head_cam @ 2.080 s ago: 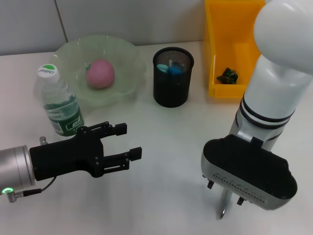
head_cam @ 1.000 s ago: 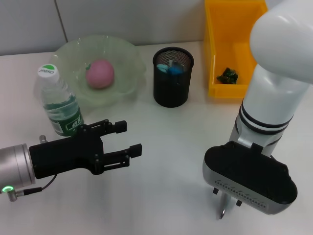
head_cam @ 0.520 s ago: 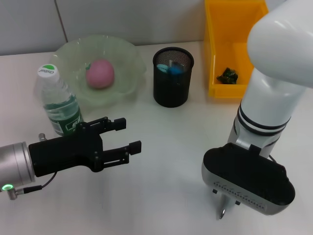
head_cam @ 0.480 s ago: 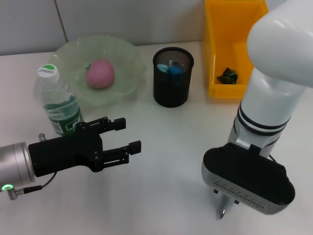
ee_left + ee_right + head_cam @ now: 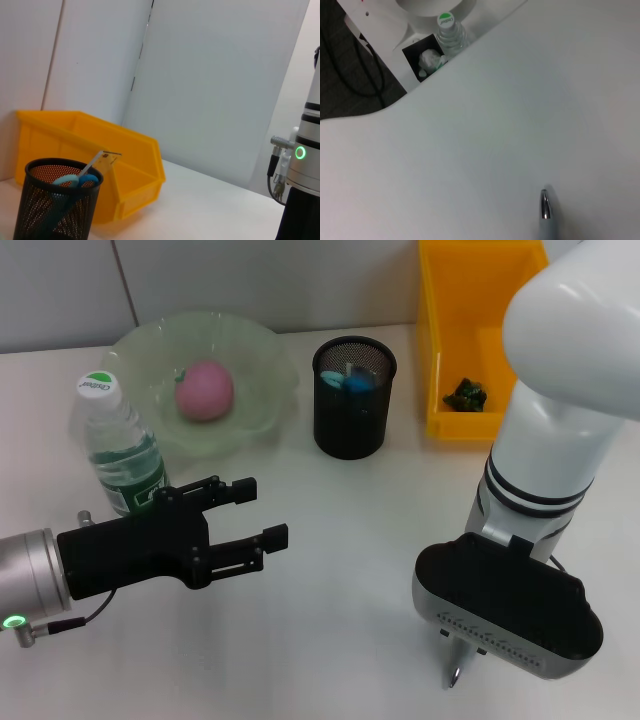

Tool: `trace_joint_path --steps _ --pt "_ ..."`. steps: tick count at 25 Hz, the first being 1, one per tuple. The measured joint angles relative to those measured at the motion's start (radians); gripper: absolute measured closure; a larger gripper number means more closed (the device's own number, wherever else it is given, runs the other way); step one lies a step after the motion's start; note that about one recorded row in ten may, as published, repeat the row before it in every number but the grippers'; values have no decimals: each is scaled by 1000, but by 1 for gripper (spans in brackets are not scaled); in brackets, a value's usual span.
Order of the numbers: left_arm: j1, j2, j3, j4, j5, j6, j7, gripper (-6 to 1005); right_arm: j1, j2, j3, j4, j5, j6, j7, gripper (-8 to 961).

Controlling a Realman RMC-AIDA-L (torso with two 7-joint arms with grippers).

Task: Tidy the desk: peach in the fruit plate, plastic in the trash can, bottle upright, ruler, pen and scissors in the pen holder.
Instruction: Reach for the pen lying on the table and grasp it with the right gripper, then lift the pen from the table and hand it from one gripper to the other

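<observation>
The pink peach [image 5: 205,390] lies in the pale green fruit plate [image 5: 262,345]. Beside the plate the bottle [image 5: 115,445] stands upright. Blue-handled scissors [image 5: 75,180] and a clear ruler [image 5: 102,160] stick out of the black mesh pen holder [image 5: 353,400]. A dark green plastic scrap [image 5: 465,393] rests in the yellow trash can [image 5: 440,350]. My left gripper [image 5: 262,510] hovers open and empty in front of the bottle. Near the front right, my right gripper [image 5: 458,640] is part open around the silver pen [image 5: 455,672], whose tip [image 5: 546,207] lies on the table.
The white table [image 5: 340,540] stretches between both arms. The pen holder stands next to the yellow trash can [image 5: 115,165]. Beyond the table edge, the right wrist view shows a black box [image 5: 425,60] with crumpled white material beside a bottle.
The right gripper has shifted very slightly. The left gripper has crept a little up and towards the bottle. Nothing on the table has moved.
</observation>
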Motion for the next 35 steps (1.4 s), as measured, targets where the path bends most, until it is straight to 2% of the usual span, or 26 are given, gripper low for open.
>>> trace_joint_path --steps 22,30,33,34,35 --pt "1 0 0 0 -2 -1 -1 229 1 -3 -14 19 -3 22 0 680" --pt "1 0 -7 0 -3 1 -1 229 0 -1 -33 37 -34 48 11 787" --pt "1 1 -10 0 -3 3 -1 229 -5 -2 16 -10 -26 28 14 827" --pt "1 1 -10 0 -3 4 -1 229 -6 -2 94 -64 -14 -4 19 828" --pt "1 1 -10 0 -3 4 -1 229 -6 -2 94 -64 -14 -4 19 828"
